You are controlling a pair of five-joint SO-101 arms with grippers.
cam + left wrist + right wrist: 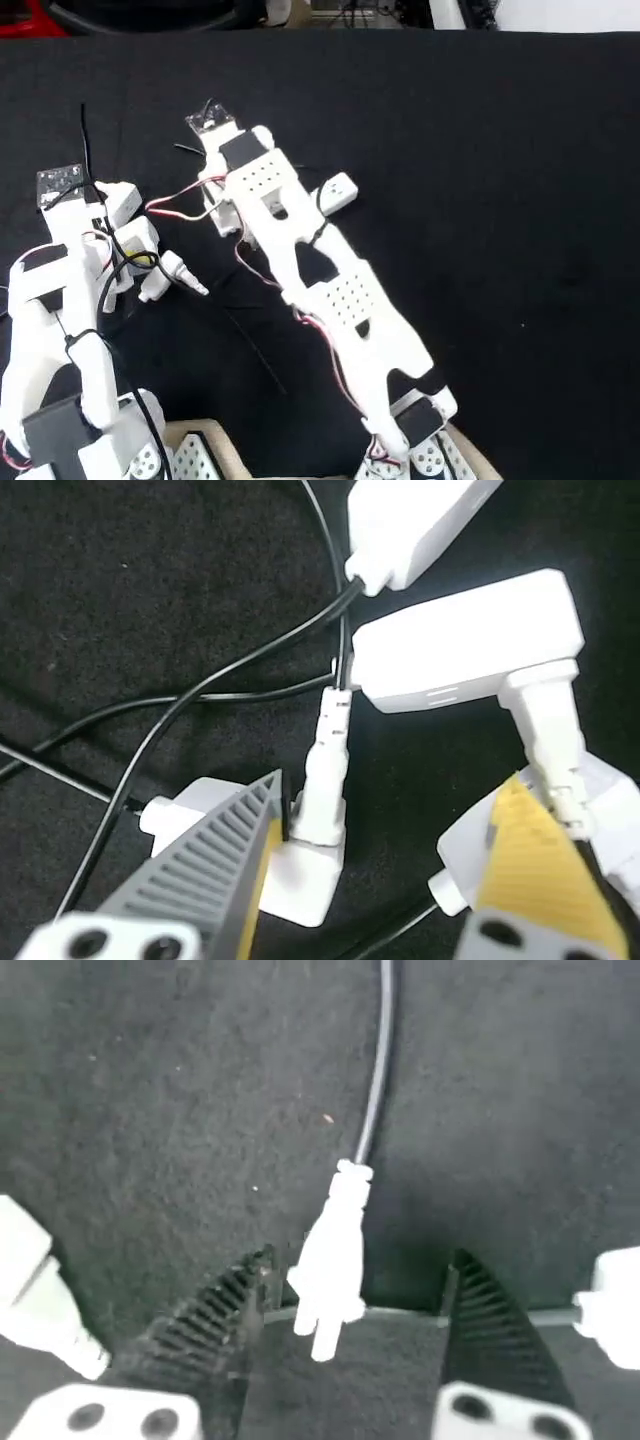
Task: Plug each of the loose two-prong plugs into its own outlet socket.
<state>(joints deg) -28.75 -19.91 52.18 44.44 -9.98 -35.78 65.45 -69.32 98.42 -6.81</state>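
Since the right end effector sits released astride a plug, pickup seems in hand; next, clench on it. The left end effector is released too.

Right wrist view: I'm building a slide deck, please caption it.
Open right gripper straddling a white plastic two-prong plug that lies on the black cloth, thin cord trailing away.

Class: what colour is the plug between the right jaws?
White plug; the right wrist view shows it best.

Black tablecloth underneath; red object past far left corner.
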